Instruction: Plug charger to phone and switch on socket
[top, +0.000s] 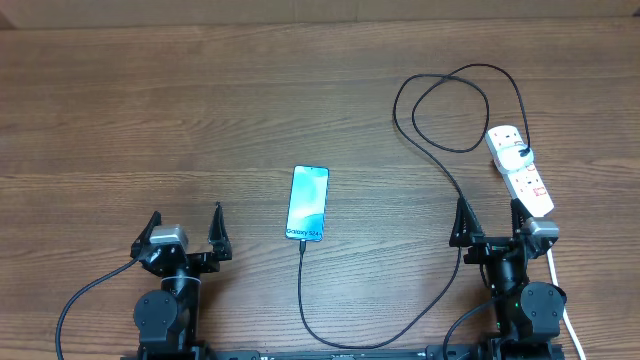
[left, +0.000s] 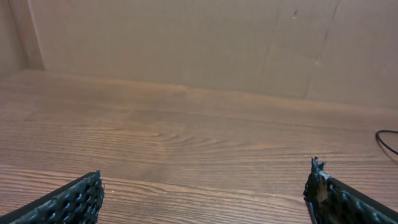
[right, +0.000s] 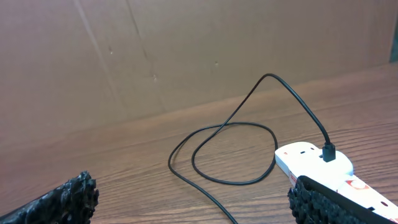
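Two end effectors, left and right, both spread wide, gripping nothing. One phone flat on worktop, ahead-right of left. One socket just ahead of right, with one charger plugged into far end, cable reaching phone's near edge.

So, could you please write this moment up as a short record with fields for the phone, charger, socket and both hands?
phone: flat on the table, screen lit
charger: black cable, one end at the phone's near edge, apparently plugged in; other end plugged into the socket
socket: white power strip with red switches, at the table's right side; switch positions too small to tell
left hand: open, empty, over bare wood
right hand: open, empty, just short of the socket
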